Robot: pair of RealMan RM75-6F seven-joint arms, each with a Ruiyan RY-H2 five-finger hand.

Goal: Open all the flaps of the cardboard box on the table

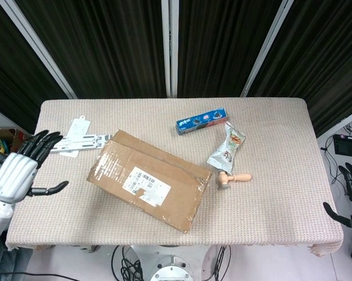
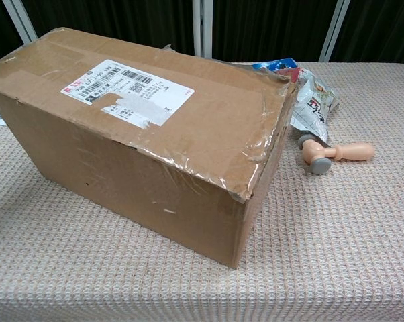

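**Box still shut, both my hands out at the sides**

I see the cardboard box [image 1: 148,181] lying near the middle of the table [image 1: 281,146], a bit toward my left and close to the front edge. It sits at a slant. Its top flaps are flat and closed. Shiny tape runs along the top edges. A white label [image 1: 143,182] is stuck on the top. In the chest view the box [image 2: 141,134] fills most of the picture, and the tape looks wrinkled along its near edge.

My left hand [image 1: 23,170] is up over the left edge of the table. Its fingers are spread wide and the thumb sticks out to the side. It holds nothing. It is near the box but not touching it.

My right hand [image 1: 351,193] is off past the right edge of the table, well apart from the box. I only see part of it. The fingers look spread and nothing is in them.

Behind the box on the left lies a white flat holder [image 1: 71,140] with a paper tag. To the right of the box are a blue packet [image 1: 203,120], a snack bag [image 1: 227,149] and a small wooden hammer [image 1: 232,178]. The hammer lies just beside the bottom of the snack bag.
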